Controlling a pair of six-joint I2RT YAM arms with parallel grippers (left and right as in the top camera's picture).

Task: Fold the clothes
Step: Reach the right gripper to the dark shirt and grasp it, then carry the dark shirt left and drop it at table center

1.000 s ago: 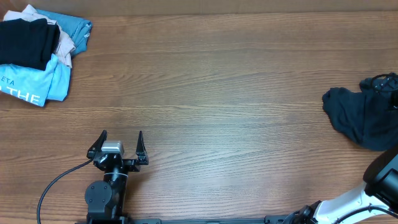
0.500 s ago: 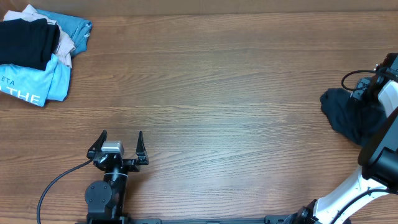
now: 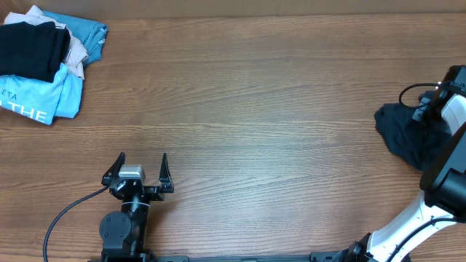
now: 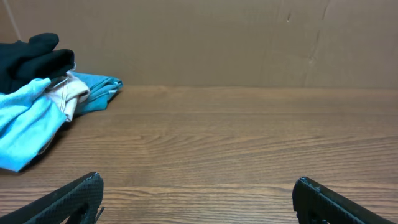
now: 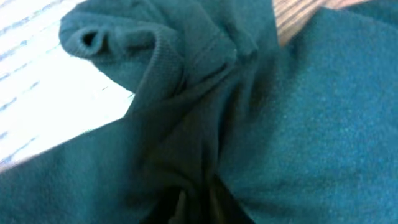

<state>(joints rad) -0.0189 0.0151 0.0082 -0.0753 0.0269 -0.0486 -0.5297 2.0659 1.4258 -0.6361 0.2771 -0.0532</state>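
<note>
Looking down from overhead, the clothes [image 3: 409, 140], a dark navy-teal crumpled heap, lie on the desk [image 3: 255, 87] at its far right edge. The right gripper [image 3: 427, 108] sits down on the heap's upper part, with its white arm partly covering the fabric. The left gripper [image 3: 143, 159] rests near the front edge, left of centre, well apart from the clothes, with its jaws spread wide over bare wood. In the far left corner lies a pile: a light-blue shirt [image 3: 36, 102] printed "THE", a black garment [image 3: 29, 47] on top, and a teal piece [image 3: 89, 33] behind.

The left wrist view shows both fingers [image 4: 68, 199] far apart with nothing between them, and the pile on the left.

The right wrist view is filled by teal fabric, its creases converging at the bottom centre, where the jaws are pressed together on a pinch of it.
</note>
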